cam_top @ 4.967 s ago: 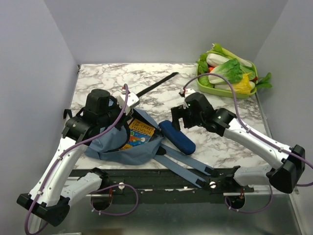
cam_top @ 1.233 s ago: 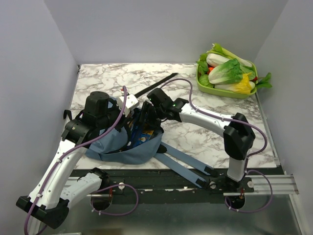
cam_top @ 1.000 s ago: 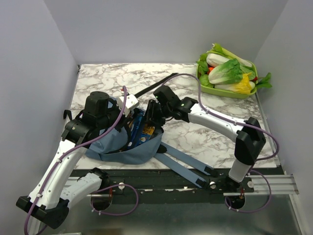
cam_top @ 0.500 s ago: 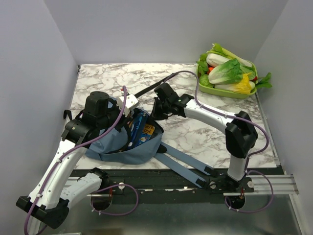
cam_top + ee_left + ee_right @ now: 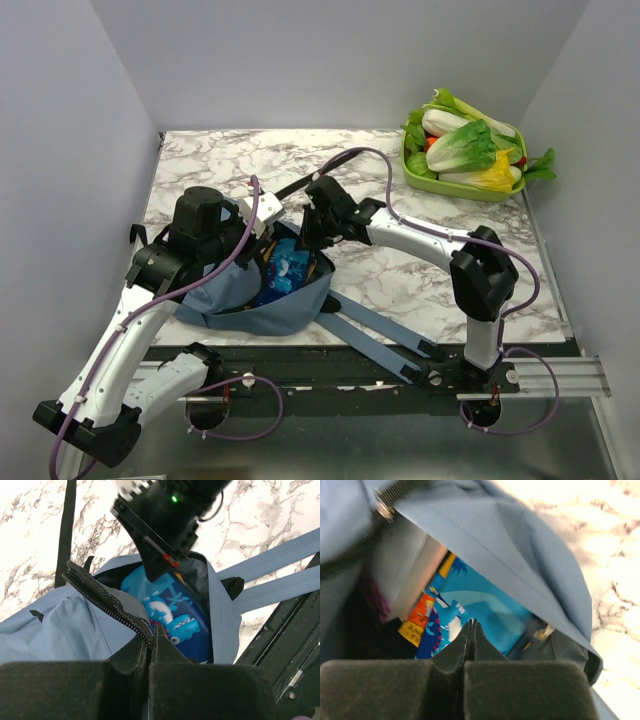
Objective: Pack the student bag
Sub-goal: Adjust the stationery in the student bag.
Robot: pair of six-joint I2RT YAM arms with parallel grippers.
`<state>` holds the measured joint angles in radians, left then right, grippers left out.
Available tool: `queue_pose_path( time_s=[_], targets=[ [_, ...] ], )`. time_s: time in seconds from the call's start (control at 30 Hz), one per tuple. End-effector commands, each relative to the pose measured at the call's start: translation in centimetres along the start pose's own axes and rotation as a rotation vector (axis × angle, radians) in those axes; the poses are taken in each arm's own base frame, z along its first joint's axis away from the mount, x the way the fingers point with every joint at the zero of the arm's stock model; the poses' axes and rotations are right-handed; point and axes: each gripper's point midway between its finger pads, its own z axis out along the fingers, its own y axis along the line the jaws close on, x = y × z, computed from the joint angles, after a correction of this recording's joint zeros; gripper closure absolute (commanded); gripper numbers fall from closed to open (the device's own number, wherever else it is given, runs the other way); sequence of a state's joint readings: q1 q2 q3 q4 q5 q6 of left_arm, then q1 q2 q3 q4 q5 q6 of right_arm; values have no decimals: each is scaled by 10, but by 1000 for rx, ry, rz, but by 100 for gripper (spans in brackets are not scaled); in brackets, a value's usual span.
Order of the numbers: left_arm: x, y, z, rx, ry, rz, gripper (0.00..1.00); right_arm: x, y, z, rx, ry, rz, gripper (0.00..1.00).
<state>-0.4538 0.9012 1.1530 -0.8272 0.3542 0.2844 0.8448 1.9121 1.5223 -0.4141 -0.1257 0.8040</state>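
Arm (image 5: 412, 236) stretches leftward to student bag (image 5: 255, 317).

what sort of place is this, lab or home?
Probably a lab test cell: bare grey walls box in a marble-pattern table, with a student bag and a green tray of vegetables as props.

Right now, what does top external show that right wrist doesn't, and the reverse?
Only top external: the green tray of vegetables at the far right, and the shoulder straps trailing toward the near edge. Only right wrist: a metal zipper fitting close up. Both: the open student bag with a blue cartoon-printed item inside.
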Motion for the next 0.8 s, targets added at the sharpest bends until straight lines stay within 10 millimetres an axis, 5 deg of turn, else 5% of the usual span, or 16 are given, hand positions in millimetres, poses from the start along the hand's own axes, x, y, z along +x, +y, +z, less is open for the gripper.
queue_pose_path(
  time_s=[0.0, 0.27, 0.57, 0.77],
  targets=[
    [-28, -5, -7, 22, -118, 47, 100, 38, -9, -5, 8, 89, -58, 100],
    [-30, -6, -6, 32, -116, 33, 100, 60, -5, -5, -36, 151, -73, 99],
    [-30, -6, -8, 31, -113, 38, 100, -6, -21, -58, 38, -89, -85, 96],
    [-41, -7, -13, 37, -134, 43, 100, 2, -65, -71, 190, -104, -145, 55]
  ],
)
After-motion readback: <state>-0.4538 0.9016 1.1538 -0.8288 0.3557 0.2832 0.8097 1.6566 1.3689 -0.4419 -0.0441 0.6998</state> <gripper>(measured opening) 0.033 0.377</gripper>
